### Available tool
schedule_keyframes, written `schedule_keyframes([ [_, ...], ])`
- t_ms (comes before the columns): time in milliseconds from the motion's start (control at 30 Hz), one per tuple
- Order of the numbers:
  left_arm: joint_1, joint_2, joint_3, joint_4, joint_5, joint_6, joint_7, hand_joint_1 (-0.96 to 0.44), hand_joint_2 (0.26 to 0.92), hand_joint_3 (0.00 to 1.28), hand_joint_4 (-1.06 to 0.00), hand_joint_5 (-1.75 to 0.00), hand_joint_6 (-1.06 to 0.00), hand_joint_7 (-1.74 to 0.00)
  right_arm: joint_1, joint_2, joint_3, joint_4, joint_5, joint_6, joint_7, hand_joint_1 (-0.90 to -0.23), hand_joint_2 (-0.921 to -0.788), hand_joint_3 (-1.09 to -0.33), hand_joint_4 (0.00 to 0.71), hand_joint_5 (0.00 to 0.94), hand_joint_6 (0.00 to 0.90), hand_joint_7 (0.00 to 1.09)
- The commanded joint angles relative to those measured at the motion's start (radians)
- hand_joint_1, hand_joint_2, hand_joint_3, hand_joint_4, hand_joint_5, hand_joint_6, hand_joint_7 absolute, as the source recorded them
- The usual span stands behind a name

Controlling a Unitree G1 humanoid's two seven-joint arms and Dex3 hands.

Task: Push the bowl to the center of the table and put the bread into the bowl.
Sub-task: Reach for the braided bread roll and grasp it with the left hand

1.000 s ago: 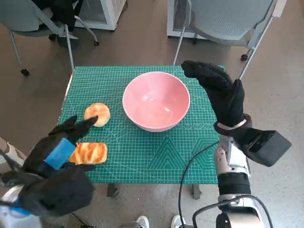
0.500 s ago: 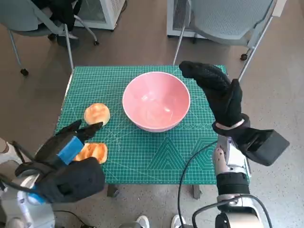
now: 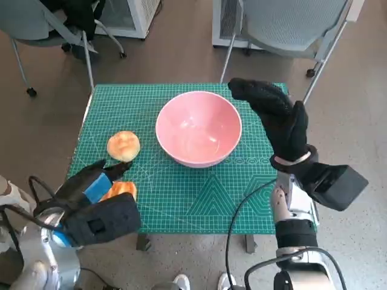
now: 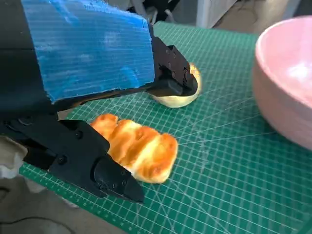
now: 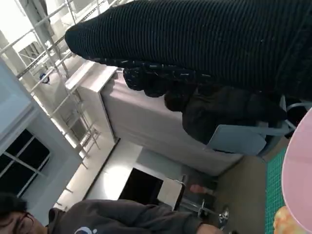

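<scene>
A green cutting mat (image 3: 181, 199) with a printed grid covers the bench top edge to edge. Beyond the bench's far edge stand two grey chairs, one (image 3: 290, 27) off the far right corner and one (image 3: 36, 24) off the far left corner. The right wrist view shows a person in a dark top (image 5: 122, 219).

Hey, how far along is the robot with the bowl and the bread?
Done: the pink bowl sits about mid-mat, empty. In hand: the left robot hand hovers over the ridged bread, fingers either side, not gripping. The right robot hand is raised beside the bowl. Left: grasping bread and putting it in; the round bun is untouched.
</scene>
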Motion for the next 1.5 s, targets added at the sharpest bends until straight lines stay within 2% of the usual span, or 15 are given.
schedule_keyframes([
  [33,-0.030,-0.016,-0.022,0.061,0.022,-0.001,0.004,-0.16,0.714,0.00,-0.16,0.00,-0.40,0.00,0.013,0.002,-0.002,0.021,0.002,0.007,0.012,-0.670,-0.921,-0.890,0.096,0.003,0.077,0.16],
  [933,-0.182,-0.109,-0.123,0.486,0.045,-0.125,0.095,-0.16,0.711,0.00,-0.15,0.00,-0.37,0.00,0.019,-0.006,-0.005,0.017,0.008,0.015,0.044,-0.675,-0.921,-0.877,0.099,0.002,0.053,0.20],
  [1367,-0.222,-0.143,-0.141,0.597,0.036,-0.151,0.110,-0.08,0.707,0.00,-0.16,0.00,-0.37,0.00,0.029,-0.014,-0.006,-0.008,0.011,0.029,0.048,-0.659,-0.921,-0.884,0.081,0.000,0.028,0.22],
  [1500,-0.230,-0.149,-0.140,0.624,0.031,-0.157,0.116,0.00,0.720,0.01,-0.21,-0.02,-0.41,-0.02,0.033,-0.014,-0.006,-0.019,0.012,0.035,0.045,-0.657,-0.921,-0.885,0.075,0.000,0.021,0.22],
])
